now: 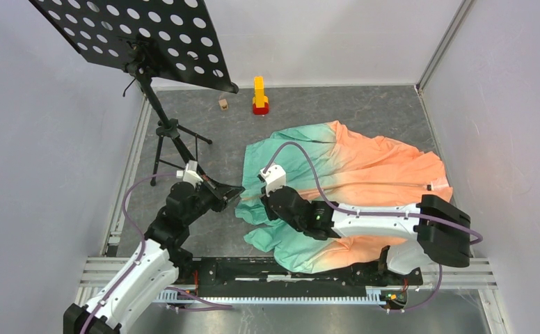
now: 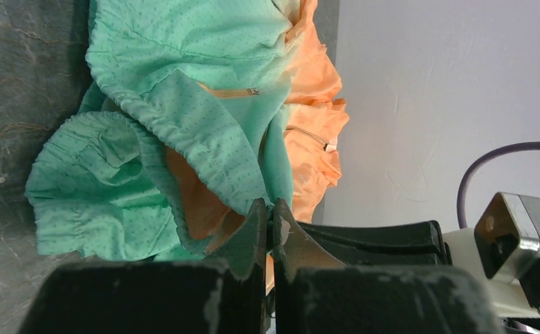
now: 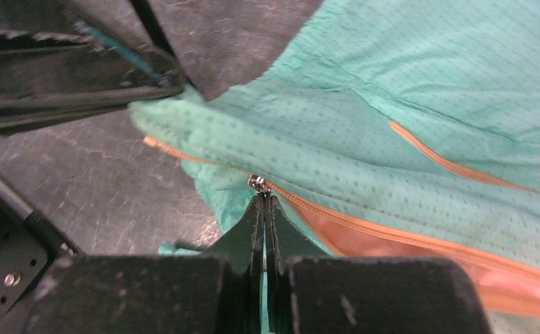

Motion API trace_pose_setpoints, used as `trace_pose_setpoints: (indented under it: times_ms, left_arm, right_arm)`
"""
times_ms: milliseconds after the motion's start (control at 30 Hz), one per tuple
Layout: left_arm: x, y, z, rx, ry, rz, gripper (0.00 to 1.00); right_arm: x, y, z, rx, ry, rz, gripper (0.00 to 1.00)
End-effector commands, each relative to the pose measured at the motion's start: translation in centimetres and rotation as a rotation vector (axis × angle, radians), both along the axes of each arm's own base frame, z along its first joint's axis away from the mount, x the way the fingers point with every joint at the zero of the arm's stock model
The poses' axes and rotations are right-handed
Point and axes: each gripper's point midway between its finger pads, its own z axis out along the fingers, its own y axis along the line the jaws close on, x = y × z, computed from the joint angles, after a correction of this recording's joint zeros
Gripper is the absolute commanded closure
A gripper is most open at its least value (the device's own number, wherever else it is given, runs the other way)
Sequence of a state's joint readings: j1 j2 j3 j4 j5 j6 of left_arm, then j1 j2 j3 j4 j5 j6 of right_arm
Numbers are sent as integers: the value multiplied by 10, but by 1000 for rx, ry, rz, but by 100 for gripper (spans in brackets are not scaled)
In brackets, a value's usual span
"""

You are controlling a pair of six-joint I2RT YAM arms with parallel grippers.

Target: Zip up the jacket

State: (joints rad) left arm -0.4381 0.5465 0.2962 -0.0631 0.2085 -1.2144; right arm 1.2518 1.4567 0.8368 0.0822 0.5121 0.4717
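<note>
Overhead, centre to 3 o'clock on the table point(image 1: 323, 111): the jacket point(image 1: 364, 167) lies spread and rumpled, green half toward 9 o'clock, peach half toward 3.

Your left gripper point(image 2: 270, 212) is clenched on the green edge at the jacket's 9 o'clock side.

Your right gripper point(image 3: 264, 202) is squeezed fully together, tips touching the metal zipper slider point(image 3: 257, 183). You cannot tell whether a pull tab sits between them. Orange zipper tape runs from the slider toward 4 o'clock in the right wrist view.

At 12 o'clock: yellow-and-red toy point(image 1: 259, 94), small wooden block point(image 1: 223, 104). At 10 o'clock: music stand point(image 1: 135, 35).
</note>
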Motion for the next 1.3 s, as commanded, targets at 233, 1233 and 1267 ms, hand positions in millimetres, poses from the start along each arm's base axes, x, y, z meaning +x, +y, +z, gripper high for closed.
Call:
trace_pose_setpoints:
  times_ms: [233, 1233, 1267]
  left_arm:
    - [25, 43, 16, 357, -148, 126, 98]
    - [40, 91, -35, 572, -64, 434, 98]
    - [39, 91, -36, 571, -59, 435, 98]
  right_arm:
    - [7, -29, -25, -271, 41, 277, 100]
    - [63, -497, -41, -1389, 319, -358, 100]
    - [59, -513, -38, -1423, 350, -405, 100]
